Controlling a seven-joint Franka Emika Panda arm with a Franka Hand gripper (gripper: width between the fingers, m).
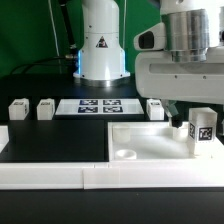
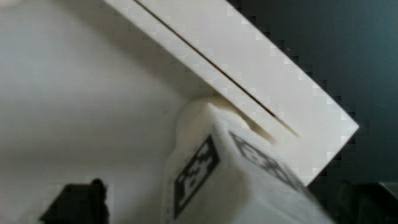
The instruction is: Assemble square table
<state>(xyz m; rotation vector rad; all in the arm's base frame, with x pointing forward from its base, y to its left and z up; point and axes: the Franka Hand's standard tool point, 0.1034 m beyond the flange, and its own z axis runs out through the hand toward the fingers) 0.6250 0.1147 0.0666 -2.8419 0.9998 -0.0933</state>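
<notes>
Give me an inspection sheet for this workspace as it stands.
surface: black table, white border rail along its front.
job's things: square slab; upright leg standing on it near an edge; loose legs lying behind.
clutter: nothing seen.
grippers: pincer over the upright leg; open.
cables: black and white ones behind the robot base, at the back left.
surroundings: marker board, robot base.
</notes>
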